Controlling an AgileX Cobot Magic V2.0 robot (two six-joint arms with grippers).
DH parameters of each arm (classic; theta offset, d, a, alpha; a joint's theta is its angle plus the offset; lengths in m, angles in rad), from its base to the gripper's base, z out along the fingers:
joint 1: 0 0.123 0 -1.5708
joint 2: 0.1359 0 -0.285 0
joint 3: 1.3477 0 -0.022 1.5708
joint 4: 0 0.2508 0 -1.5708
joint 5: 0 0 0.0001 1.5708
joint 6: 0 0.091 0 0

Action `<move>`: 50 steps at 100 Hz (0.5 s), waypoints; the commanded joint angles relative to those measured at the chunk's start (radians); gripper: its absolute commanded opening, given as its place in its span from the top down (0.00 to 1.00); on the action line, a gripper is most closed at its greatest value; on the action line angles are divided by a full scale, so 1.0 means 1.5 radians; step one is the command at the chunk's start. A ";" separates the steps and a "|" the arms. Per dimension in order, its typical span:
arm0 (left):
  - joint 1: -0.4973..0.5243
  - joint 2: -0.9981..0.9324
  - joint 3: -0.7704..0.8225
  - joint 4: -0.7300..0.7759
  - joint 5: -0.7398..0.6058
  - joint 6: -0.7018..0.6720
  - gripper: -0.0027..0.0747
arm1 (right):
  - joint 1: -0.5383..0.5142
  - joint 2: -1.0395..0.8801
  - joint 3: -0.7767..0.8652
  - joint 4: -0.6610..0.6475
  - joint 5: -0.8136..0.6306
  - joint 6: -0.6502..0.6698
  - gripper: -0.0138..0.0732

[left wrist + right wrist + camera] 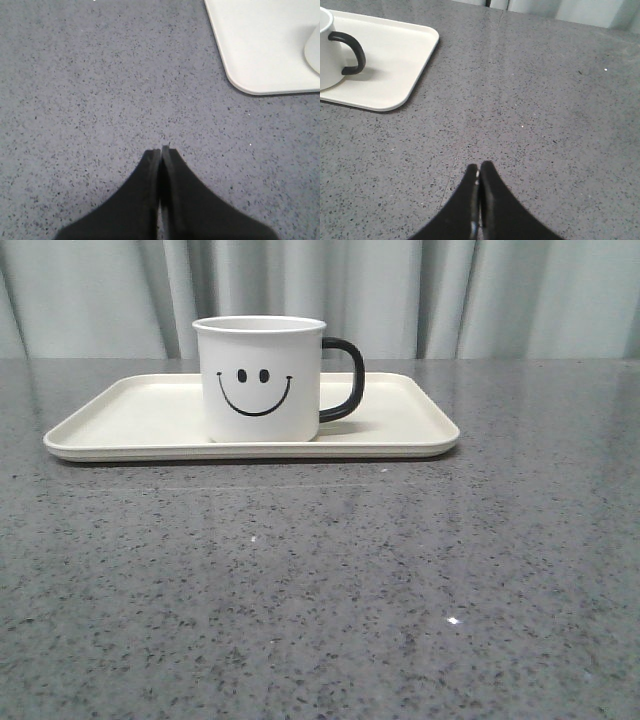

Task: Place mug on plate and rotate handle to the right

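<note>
Only the front view shows the mug's (262,380) smiley.

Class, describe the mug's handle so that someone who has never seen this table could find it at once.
On the grey speckled table lies a wide cream plate, and near its middle stands a white mug with a smiley face. The handle is the glossy black loop on the mug's right side, the only large black shape against all that pale surface.
</note>
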 commanded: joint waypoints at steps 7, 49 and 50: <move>0.002 -0.014 0.028 0.006 -0.188 -0.006 0.99 | -0.005 0.003 -0.015 0.009 -0.044 -0.001 0.92; 0.003 -0.215 0.277 -0.001 -0.473 0.018 0.99 | -0.005 0.003 -0.015 0.009 -0.044 -0.001 0.92; 0.003 -0.222 0.281 -0.001 -0.474 0.018 0.99 | -0.005 0.003 -0.015 0.009 -0.044 -0.001 0.92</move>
